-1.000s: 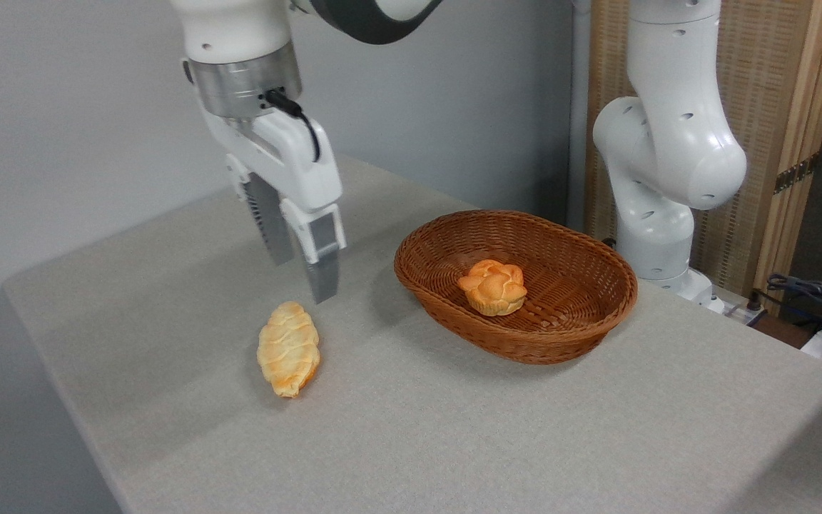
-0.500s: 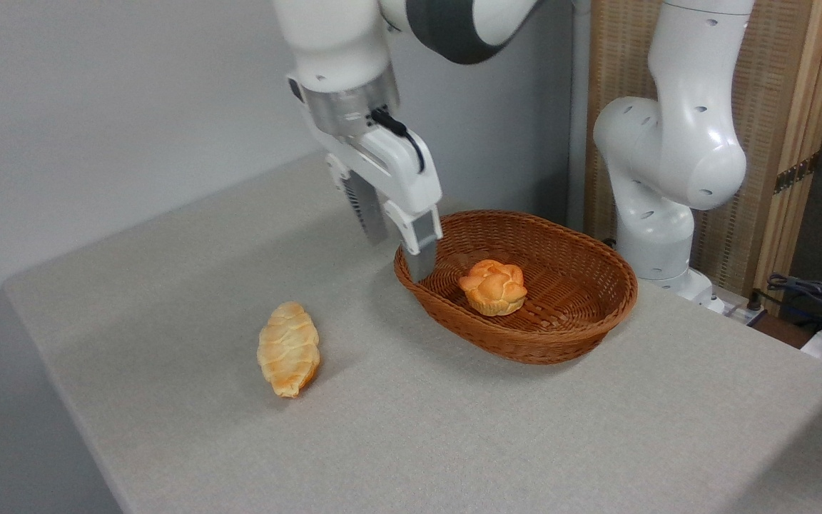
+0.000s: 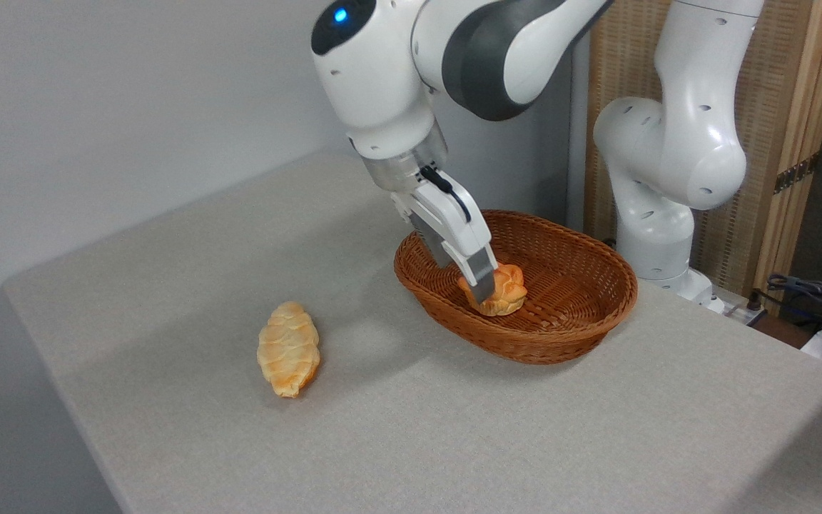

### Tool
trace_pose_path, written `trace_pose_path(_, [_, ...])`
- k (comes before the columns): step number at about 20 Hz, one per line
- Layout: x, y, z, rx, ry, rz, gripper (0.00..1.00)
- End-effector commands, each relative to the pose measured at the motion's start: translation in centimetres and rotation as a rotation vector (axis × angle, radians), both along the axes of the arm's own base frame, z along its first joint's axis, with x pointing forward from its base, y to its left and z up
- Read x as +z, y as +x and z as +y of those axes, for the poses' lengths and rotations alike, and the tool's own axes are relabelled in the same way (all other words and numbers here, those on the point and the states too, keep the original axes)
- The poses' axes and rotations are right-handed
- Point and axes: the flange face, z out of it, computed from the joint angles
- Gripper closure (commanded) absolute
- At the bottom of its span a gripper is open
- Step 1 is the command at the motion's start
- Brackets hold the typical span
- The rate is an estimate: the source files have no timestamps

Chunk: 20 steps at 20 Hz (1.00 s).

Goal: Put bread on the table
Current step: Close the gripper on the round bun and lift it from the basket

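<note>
While the bread (image 3: 502,291) sits in the basket (image 3: 582,328) near the table's (image 3: 454,428) far edge, my gripper (image 3: 481,291) reaches it — jaws wide open, no grip yet. Lift, placement remain.

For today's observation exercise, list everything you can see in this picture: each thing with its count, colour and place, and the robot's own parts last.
bread: one, golden-orange round bun, inside the basket, partly behind the gripper's finger
braided loaf: one, pale yellow-orange, lying on the table left of the basket
basket: one, brown wicker, oval, on the table right of centre
table: one, light grey-beige fabric top, fills the lower picture
slatted screen: one, light wood, behind the arm at right
cables: a few, dark, far right edge
robot arm: one, white with grey joint, base behind the basket
gripper: one, white with grey fingers, down in the basket at the bread; open, no grip yet
</note>
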Motion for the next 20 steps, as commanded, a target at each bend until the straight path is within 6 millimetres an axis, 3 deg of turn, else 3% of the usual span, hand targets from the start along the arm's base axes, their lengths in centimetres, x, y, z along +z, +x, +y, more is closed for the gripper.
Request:
trace_pose_path(1, [-1.1,-1.9,0.5,-0.033,0.007,0.024,0.00])
trace_pose_path(9, [-3.7,-2.4,-0.8,-0.079,0.019,0.081,0.00])
trace_pose_path(16, [-5.4,-2.3,-3.5,-0.142,0.035,0.107,0.02])
trace_pose_path(18, [-5.3,-2.3,-4.0,-0.156,0.036,0.103,0.21])
trace_pose_path(20, [-5.2,-2.2,-4.0,-0.160,0.033,0.100,0.50])
